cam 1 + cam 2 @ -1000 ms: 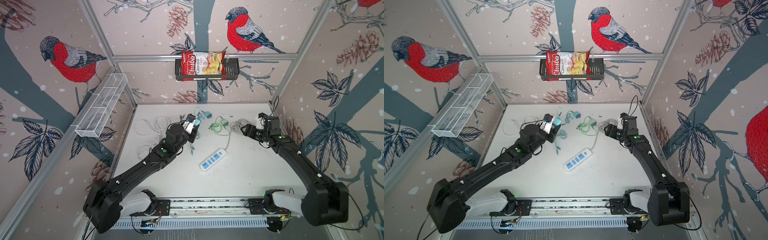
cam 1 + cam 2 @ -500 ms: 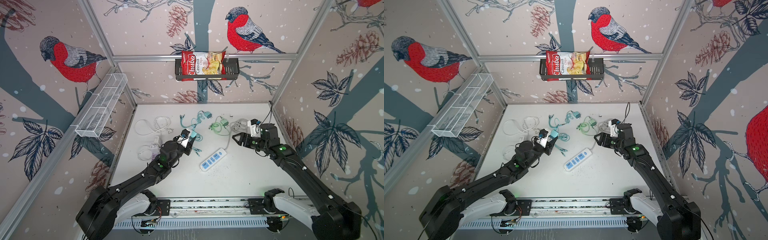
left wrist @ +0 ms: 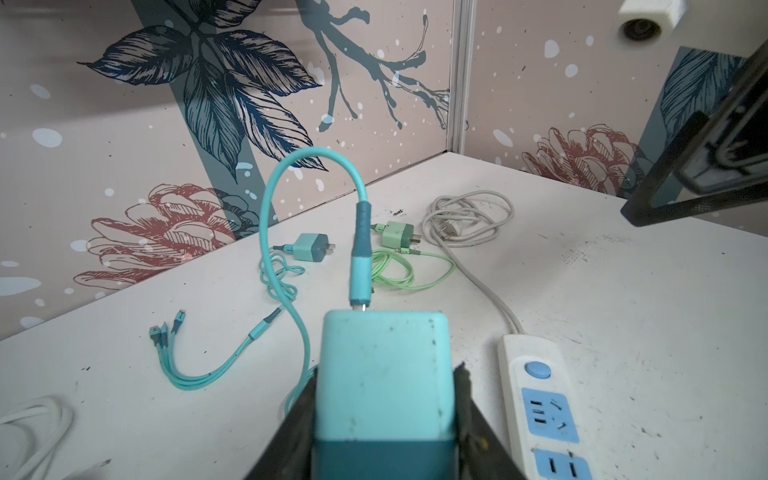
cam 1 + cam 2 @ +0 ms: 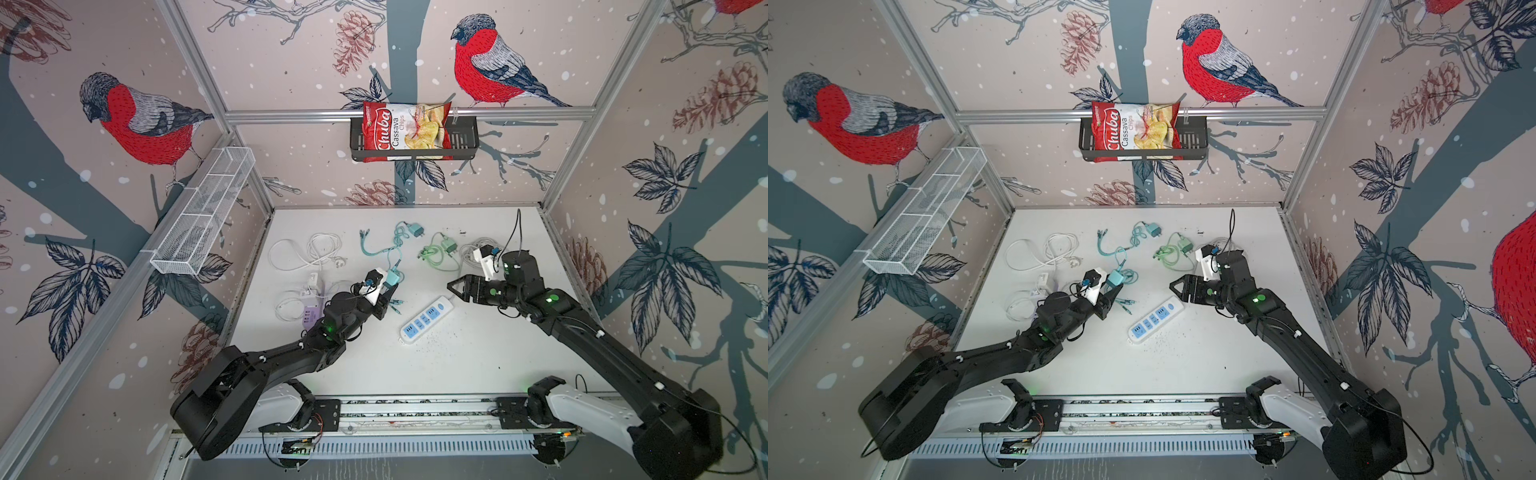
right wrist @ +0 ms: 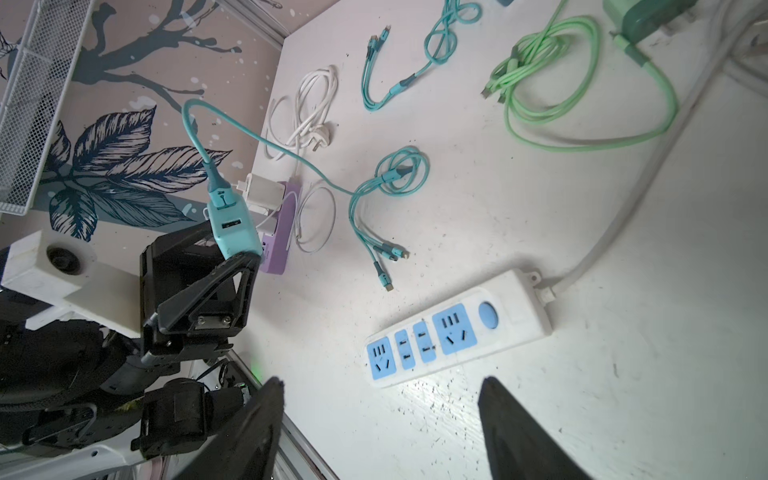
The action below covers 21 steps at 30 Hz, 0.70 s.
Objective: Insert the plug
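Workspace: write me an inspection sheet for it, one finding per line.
Surface: white table, scuffed, with dark specks.
Job's things: teal charger held above the table; white power strip lying flat, sockets empty.
Clutter: purple power strip, second teal charger, green charger.
Grippers: left gripper shut on the teal charger; right gripper open, holding nothing, near the white power strip.
Cables: teal cable runs from the held charger down to the table; gray cord coiled; white cord loose.
Surroundings: chip bag in a black basket on the back wall; wire basket on the left wall.
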Each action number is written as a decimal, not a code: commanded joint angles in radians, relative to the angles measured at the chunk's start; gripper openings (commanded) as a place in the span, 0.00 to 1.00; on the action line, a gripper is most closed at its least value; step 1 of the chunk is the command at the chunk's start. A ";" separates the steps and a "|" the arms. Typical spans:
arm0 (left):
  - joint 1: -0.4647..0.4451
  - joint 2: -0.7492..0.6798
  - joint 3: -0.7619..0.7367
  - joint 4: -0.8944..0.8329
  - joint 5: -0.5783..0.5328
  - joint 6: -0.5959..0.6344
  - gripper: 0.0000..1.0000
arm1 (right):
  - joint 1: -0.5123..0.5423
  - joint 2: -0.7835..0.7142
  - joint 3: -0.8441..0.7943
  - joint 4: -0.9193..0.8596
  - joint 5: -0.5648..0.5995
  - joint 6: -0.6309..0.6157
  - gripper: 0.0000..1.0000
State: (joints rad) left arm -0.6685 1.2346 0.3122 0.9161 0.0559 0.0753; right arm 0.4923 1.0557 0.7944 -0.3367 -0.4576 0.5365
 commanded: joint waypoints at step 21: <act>-0.108 0.291 -0.087 0.544 0.041 0.070 0.14 | 0.123 0.141 0.084 0.036 -0.008 -0.057 0.71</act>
State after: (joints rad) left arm -0.7666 1.5043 0.2260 1.3209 0.0780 0.1314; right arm 0.6044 1.1820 0.8650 -0.3222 -0.4519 0.5053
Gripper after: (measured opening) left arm 0.432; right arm 0.717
